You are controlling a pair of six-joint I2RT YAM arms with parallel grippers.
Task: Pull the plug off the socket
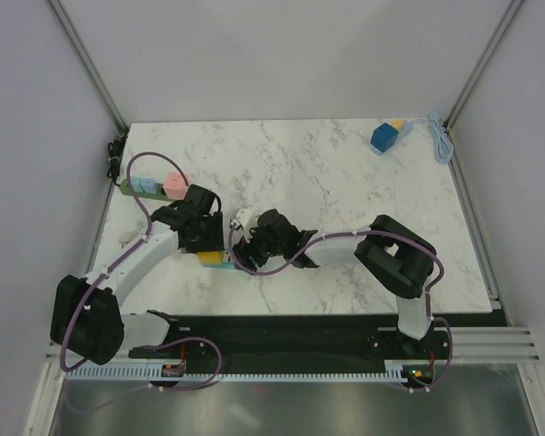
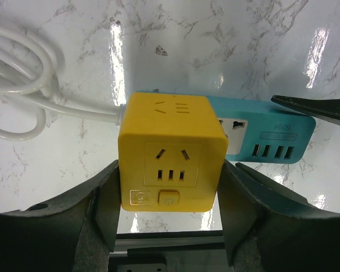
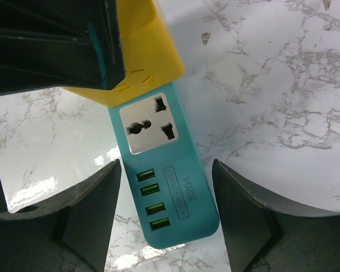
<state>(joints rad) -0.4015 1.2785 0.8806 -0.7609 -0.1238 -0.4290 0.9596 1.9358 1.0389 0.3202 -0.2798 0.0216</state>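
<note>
By the table's [image 1: 345, 182] near edge the yellow plug cube [image 2: 167, 153] is clamped in the left tool [image 2: 170, 195]; the teal socket strip, projecting lengthwise from it, is straddled untouched by the spread right tool [image 3: 165, 175].

The teal socket strip carries the only text that reads clearly: "S204". It is printed in dark letters along the strip's face, just beside the four USB ports [image 3: 153, 207], at the end far from the yellow plug [image 2: 170, 153]. Between this code and the ports stands a small framed label of one line, but its letters are too small to read. In the left wrist view the same prints are blurred. On the plug, at the lower edge of its front face, a squarish button [image 2: 169, 198] bears a power sign. In the lower left corner of that face is a small framed mark which I cannot read.
</note>
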